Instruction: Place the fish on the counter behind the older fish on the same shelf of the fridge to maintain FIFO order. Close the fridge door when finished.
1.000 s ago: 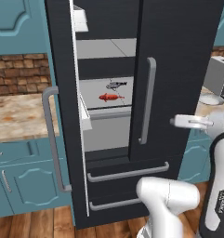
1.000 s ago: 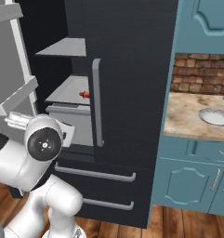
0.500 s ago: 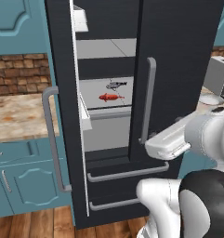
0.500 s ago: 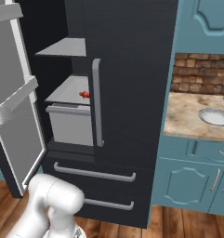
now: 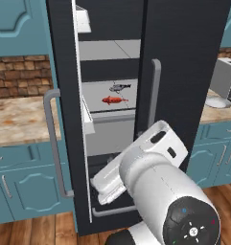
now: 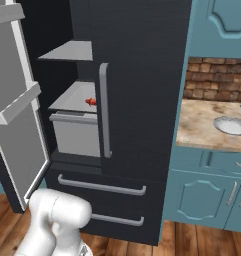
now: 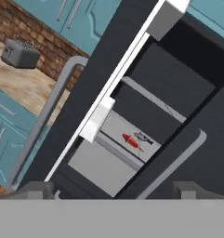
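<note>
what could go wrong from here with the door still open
The grey fish already lies behind the red-orange fish on the shelf, so closing is what remains. The fridge door stands open and the arm is folded low beside it; a swing might clip the door handle or miss it. A hard push could possibly shift both fish.

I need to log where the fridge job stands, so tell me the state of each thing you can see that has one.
fridge door: open, swung out wide.
right-hand fridge door: shut.
grey fish: lying on the shelf, behind the red-orange fish.
red-orange fish: lying on the same shelf, nearer the front lip.
lower drawers: both shut.
gripper: holding nothing, fingertips set apart, pointed at the fridge interior.
</note>
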Motion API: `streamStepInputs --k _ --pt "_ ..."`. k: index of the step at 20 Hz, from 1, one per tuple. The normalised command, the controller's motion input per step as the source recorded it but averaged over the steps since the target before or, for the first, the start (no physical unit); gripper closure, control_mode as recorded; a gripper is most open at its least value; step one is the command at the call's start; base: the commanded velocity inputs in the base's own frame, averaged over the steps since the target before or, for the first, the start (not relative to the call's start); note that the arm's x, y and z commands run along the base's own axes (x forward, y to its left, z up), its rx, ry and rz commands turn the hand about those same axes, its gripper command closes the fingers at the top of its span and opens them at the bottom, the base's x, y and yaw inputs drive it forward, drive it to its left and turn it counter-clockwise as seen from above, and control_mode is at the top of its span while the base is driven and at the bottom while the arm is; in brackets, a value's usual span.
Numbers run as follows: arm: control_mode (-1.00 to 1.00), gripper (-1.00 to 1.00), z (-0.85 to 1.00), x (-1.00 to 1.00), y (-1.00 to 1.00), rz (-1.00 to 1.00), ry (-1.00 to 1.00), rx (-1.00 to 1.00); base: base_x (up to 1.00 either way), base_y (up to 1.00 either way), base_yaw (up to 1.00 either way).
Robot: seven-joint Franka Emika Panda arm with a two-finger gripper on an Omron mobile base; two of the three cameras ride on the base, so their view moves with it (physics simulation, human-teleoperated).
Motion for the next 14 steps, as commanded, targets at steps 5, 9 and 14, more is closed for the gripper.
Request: streamStepInputs --k 5,9,14 --pt "-1.00 -1.00 -0.37 0.25 0.99 -0.17 0.00 -0.22 0.00 0.00 0.00" --pt "-1.00 -1.00 -0.49 0.67 0.92 -0.12 0.02 -0.24 0.00 0.00 0.00" --pt "-1.00 -1.00 -0.55 0.85 0.88 -0.06 0.06 -0.14 0.00 0.00 0.00"
